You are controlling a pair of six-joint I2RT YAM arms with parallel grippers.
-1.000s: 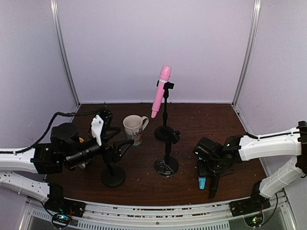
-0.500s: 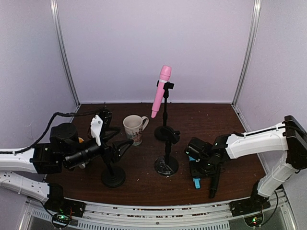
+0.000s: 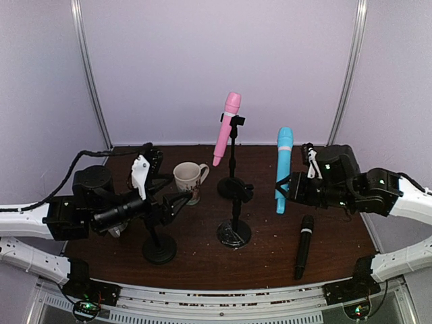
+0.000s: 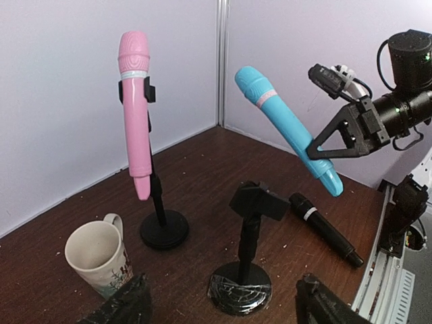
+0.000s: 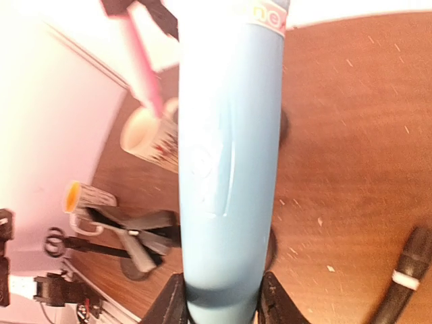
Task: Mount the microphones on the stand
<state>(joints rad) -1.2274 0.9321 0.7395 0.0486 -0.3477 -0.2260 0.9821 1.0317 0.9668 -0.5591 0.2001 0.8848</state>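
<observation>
- The light blue microphone (image 3: pixel 283 169) was in the air, roughly upright, clamped near its lower end in my right tool (image 5: pixel 221 300), just right of the empty middle stand (image 3: pixel 235 223).
- The pink microphone (image 3: pixel 226 131) sat clipped in the rear stand (image 3: pixel 231 185), so I judged one of three done.
- The black microphone (image 3: pixel 303 246) lay on the worktop (image 3: pixel 293 155), not yet taken up.
- My left tool (image 3: pixel 169 201), fingers apart and holding nothing, hovered by the left stand (image 3: pixel 159 251), which carried no microphone.

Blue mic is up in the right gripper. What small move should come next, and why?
Probably carry the light blue stick microphone leftward toward the empty black clip on the middle stand. The right gripper holds it lifted and roughly upright, to that clip's right, not yet touching it.
</observation>
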